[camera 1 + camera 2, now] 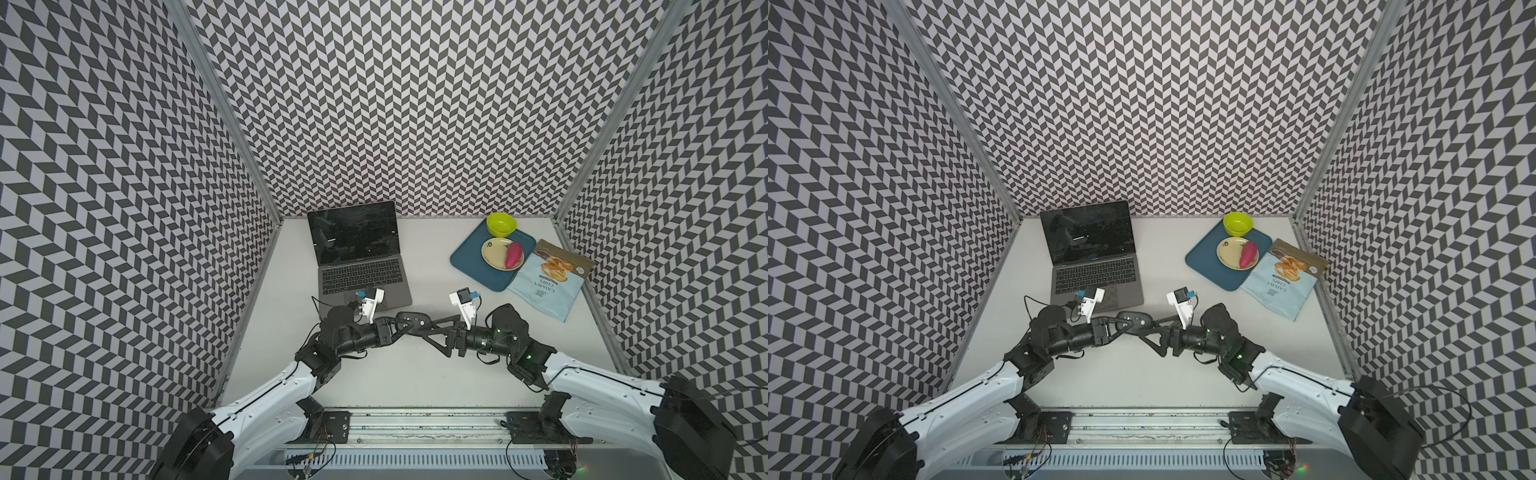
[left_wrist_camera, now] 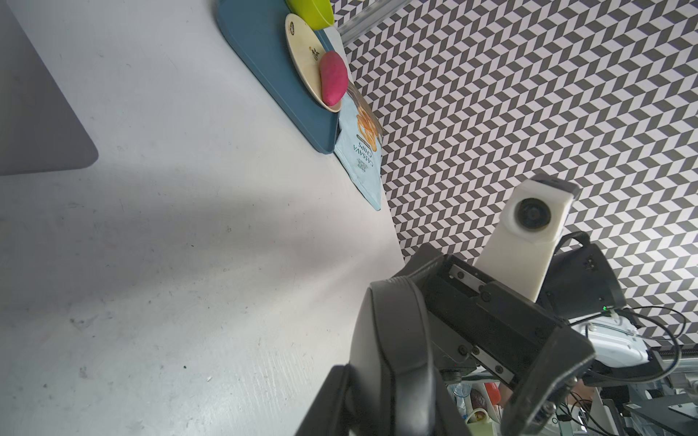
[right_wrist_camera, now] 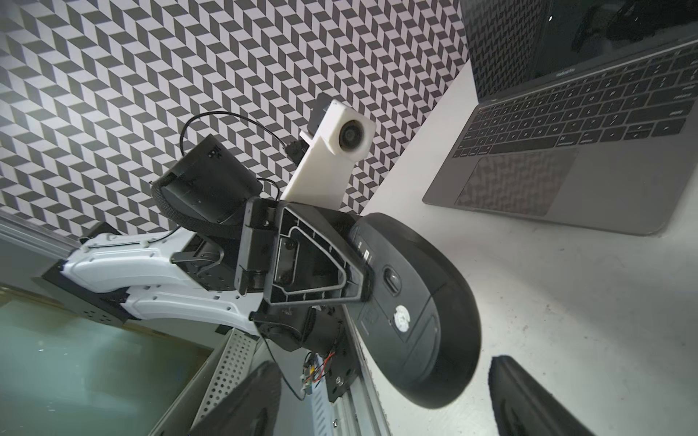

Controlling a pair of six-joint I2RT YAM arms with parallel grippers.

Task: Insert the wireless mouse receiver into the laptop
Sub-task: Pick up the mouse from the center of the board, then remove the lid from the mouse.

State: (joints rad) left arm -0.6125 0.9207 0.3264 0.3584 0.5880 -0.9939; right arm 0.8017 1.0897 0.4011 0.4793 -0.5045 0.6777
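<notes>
My left pincer [image 1: 402, 325] is clamped on the oval black mouse [image 3: 423, 302], its underside turned towards my right pincer [image 3: 383, 377], whose jaws gape wide beside it, empty. The dark-grey metal laptop [image 1: 361, 274] stands open near the worktop's [image 1: 415, 395] far left corner (wireless mouse receiver: I cannot tell where).

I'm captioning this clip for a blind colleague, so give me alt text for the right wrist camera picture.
The left gripper pinches a black mouse, its underside facing the camera. Behind it, an open grey laptop with a dark screen sits on the white table, beside a chevron-patterned wall.
</notes>
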